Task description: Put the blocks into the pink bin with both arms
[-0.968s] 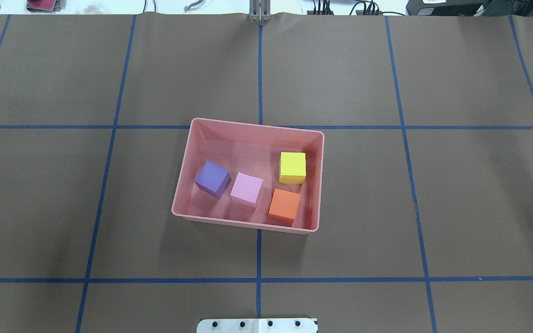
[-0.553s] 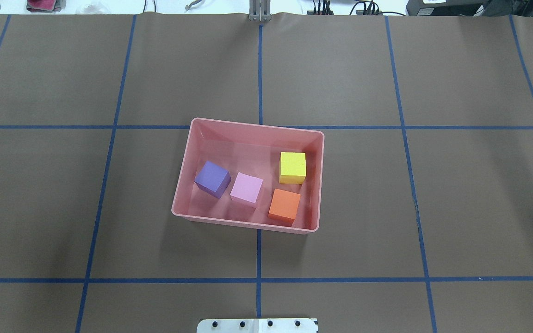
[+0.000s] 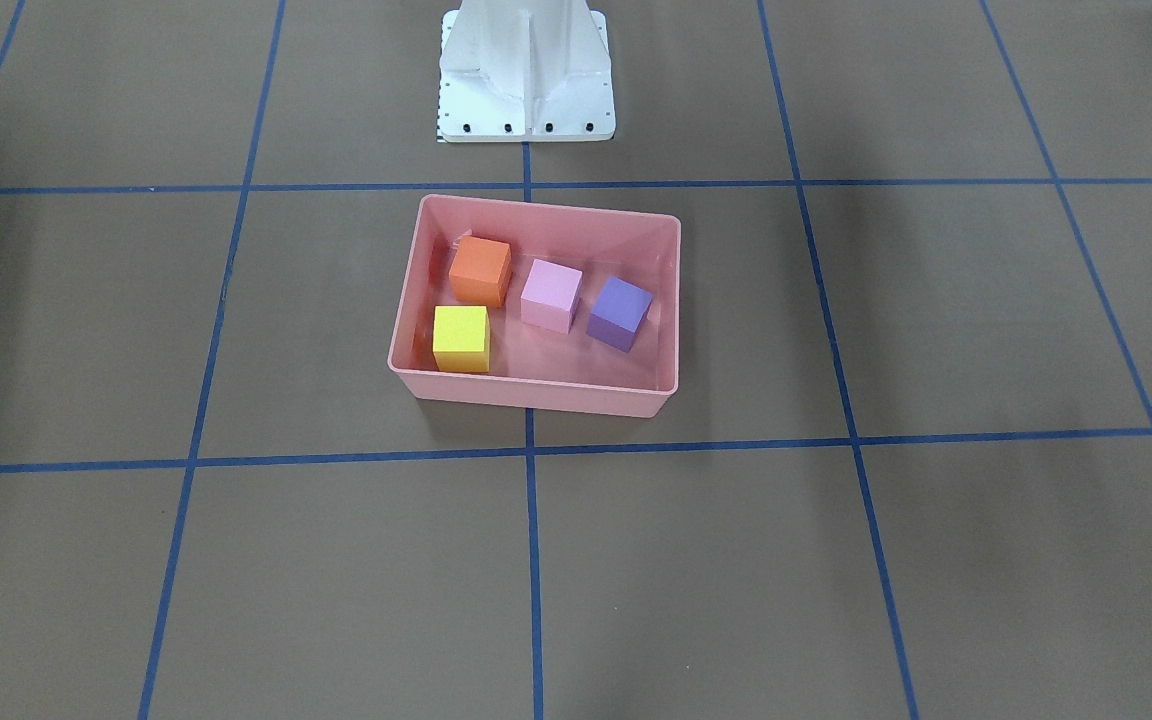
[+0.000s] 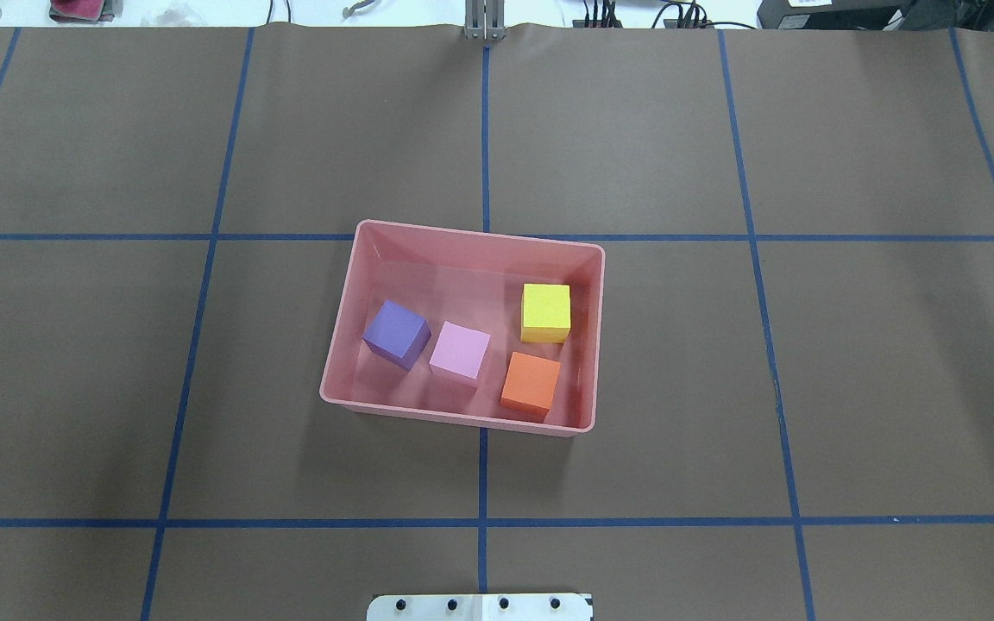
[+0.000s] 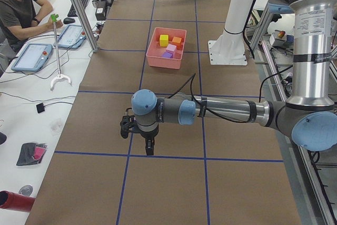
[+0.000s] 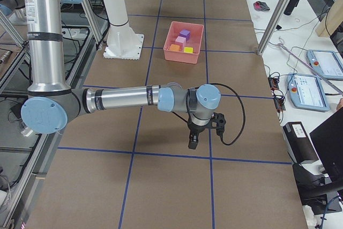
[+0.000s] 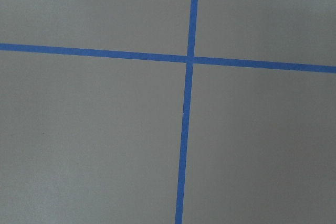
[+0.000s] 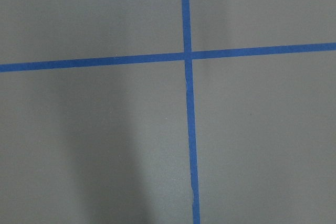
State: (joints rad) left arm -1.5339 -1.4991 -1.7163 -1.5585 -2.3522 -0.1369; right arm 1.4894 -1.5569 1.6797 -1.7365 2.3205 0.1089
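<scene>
All the blocks sit inside the pink bin [image 4: 454,417] at the table's middle: purple [image 4: 396,333], light pink [image 4: 460,350], yellow [image 4: 545,311] and orange [image 4: 531,384]. The front view shows the bin [image 3: 536,395] the same way. No gripper shows in the overhead or front views. In the exterior left view my left gripper [image 5: 149,148] hangs over the table far from the bin [image 5: 164,61]. In the exterior right view my right gripper [image 6: 192,142] does the same. I cannot tell whether either is open or shut. Both wrist views show only brown cover and blue tape.
The white pedestal base [image 3: 526,90] stands just behind the bin. Blue tape lines [image 4: 483,522] grid the brown table cover. An operator [image 5: 18,3] sits at a side bench with tablets and a metal frame post [image 5: 79,11].
</scene>
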